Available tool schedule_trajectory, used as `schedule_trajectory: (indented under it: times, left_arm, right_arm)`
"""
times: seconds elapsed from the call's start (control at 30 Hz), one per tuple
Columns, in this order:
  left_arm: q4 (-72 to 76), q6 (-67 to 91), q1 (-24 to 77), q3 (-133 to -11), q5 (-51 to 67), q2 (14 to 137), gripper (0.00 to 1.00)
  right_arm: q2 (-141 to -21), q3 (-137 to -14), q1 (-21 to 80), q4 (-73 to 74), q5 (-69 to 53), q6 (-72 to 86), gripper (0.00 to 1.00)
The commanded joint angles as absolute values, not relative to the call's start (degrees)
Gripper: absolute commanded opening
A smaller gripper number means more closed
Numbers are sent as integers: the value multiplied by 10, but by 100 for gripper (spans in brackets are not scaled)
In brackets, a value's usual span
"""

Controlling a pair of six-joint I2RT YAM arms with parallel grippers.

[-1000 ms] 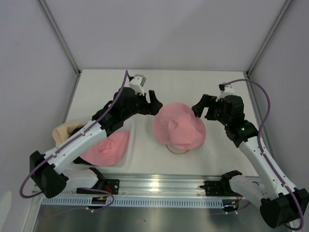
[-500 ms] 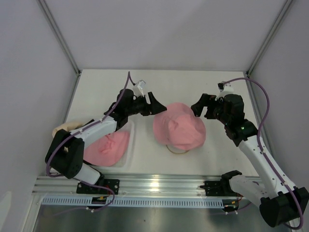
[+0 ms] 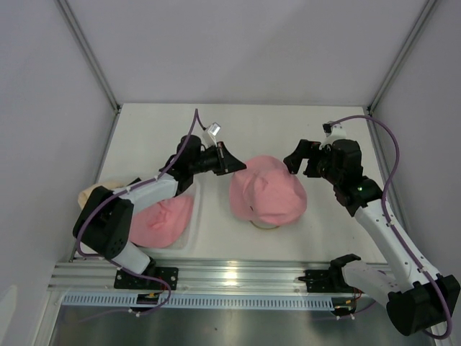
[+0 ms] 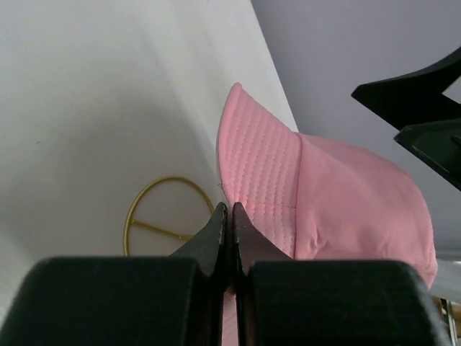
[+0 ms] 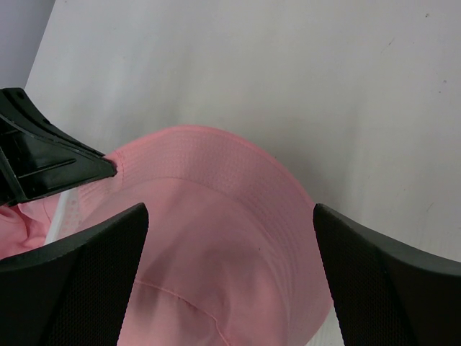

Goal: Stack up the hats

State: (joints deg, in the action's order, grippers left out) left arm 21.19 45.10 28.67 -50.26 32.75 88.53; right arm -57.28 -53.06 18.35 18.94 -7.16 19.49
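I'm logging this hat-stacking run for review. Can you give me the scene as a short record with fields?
left pincer: shut on the brim of the middle pink hat
right pincer: open, over the same hat
second pink hat: in the clear tray, at left
beige hat: far left, partly hidden
stack: not yet made
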Motion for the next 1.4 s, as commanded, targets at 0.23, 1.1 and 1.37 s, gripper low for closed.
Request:
schedule_trajectory:
  times: [0.23, 1.1, 1.37]
  left_arm:
    - [213, 458, 282, -462, 257, 900, 1]
    - [201, 362, 289, -418, 243, 844, 36]
    - [27, 296, 287, -484, 131, 726, 99]
  right_arm:
    - [-581, -562, 182, 182, -54, 198, 99]
    - [-619, -602, 171, 194, -18, 170, 99]
    - [-624, -642, 146, 194, -30, 155, 99]
